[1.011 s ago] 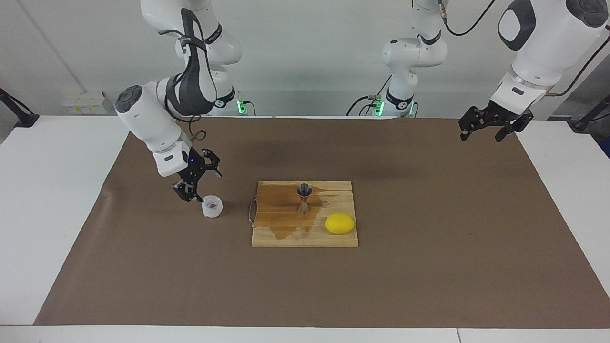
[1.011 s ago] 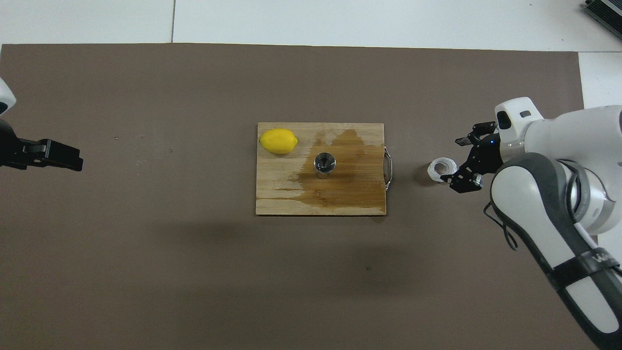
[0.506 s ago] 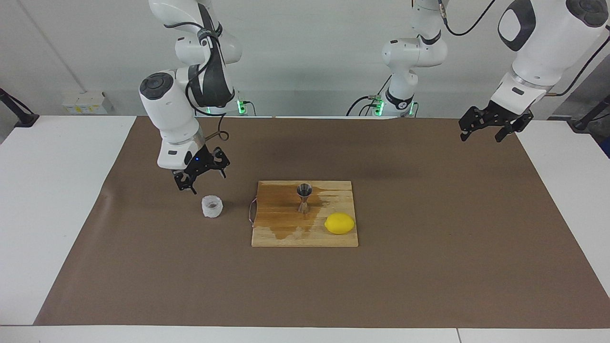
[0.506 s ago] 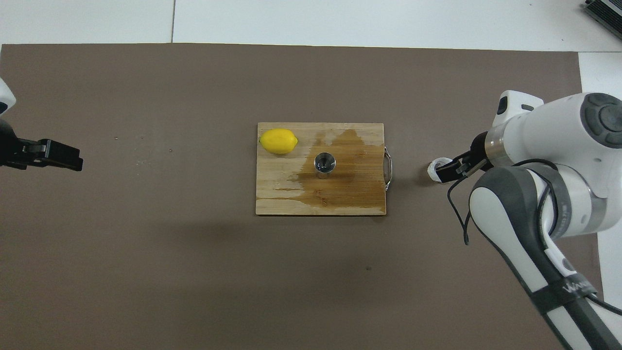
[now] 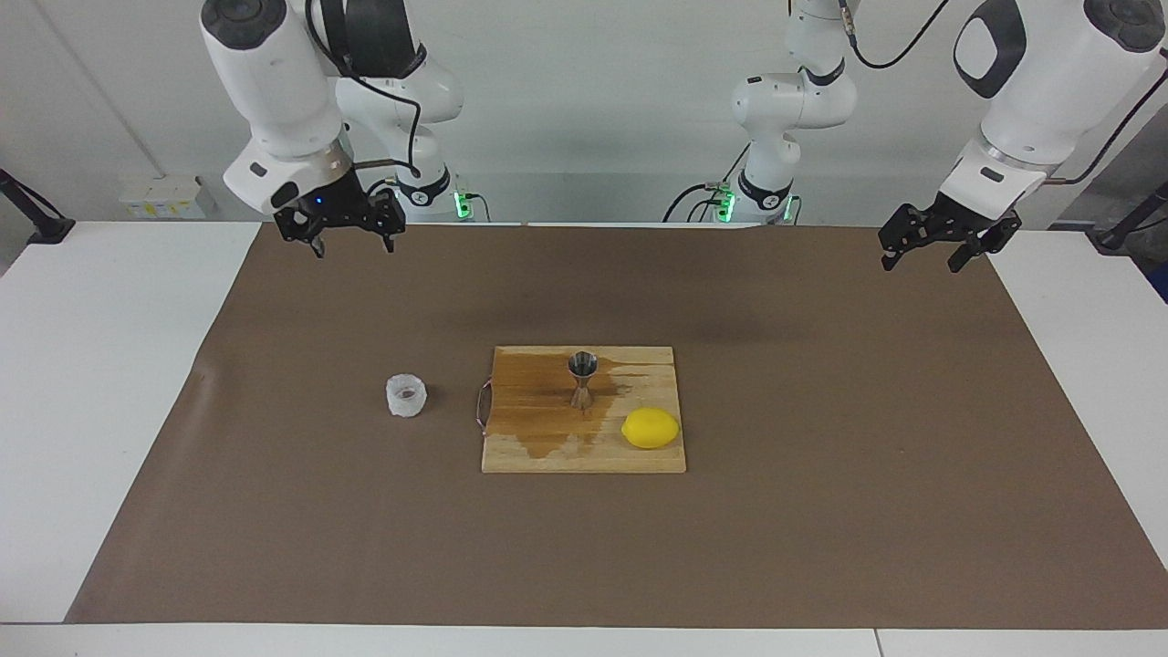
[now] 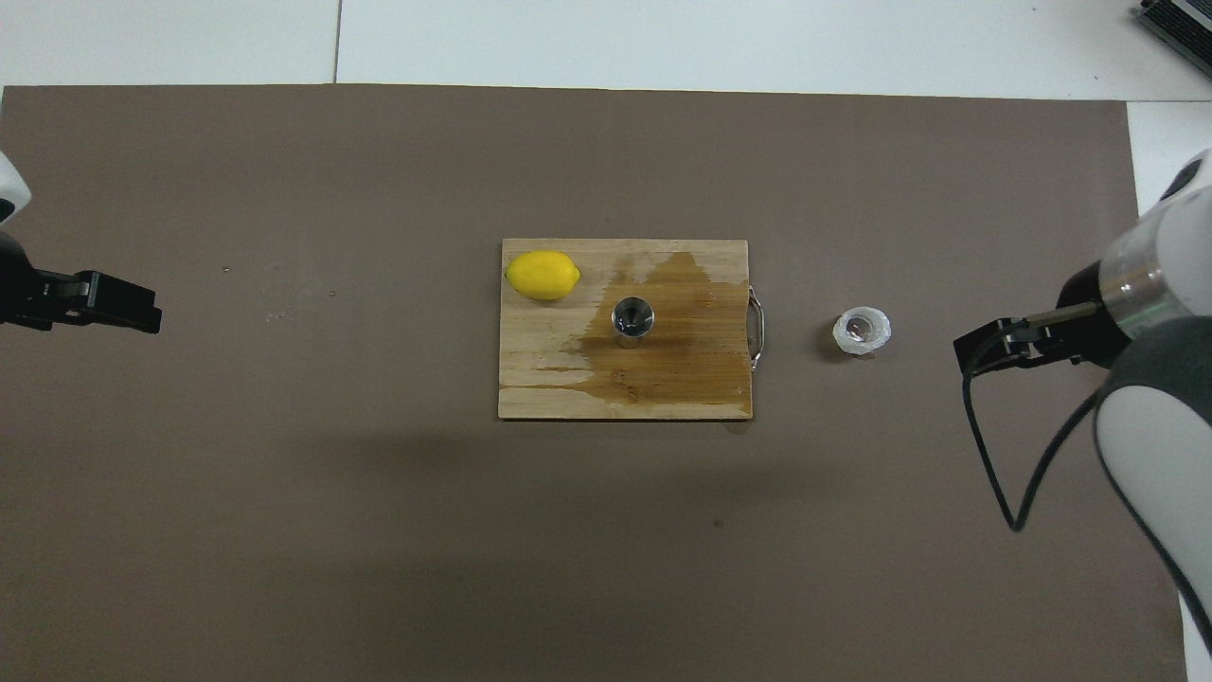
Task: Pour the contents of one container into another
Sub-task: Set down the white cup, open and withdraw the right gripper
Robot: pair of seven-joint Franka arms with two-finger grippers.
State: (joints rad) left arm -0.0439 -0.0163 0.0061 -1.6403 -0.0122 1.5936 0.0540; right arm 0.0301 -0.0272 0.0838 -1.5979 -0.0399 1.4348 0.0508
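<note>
On the white table [image 5: 109,383] we see a brown mat [image 5: 821,474], and at its middle a wooden board [image 5: 547,452] with a wet stain. Our right gripper [image 5: 340,233] hangs high over the mat's right end, jaws spread and empty; our left gripper [image 5: 940,246] waits likewise over its own end, open and empty. A lemon [image 5: 651,427] lies on the board, the steel jigger [image 5: 582,379] stands upright at its middle, and the plastic cup [image 5: 406,396] sits on the mat beside the board, toward the right arm's end.
</note>
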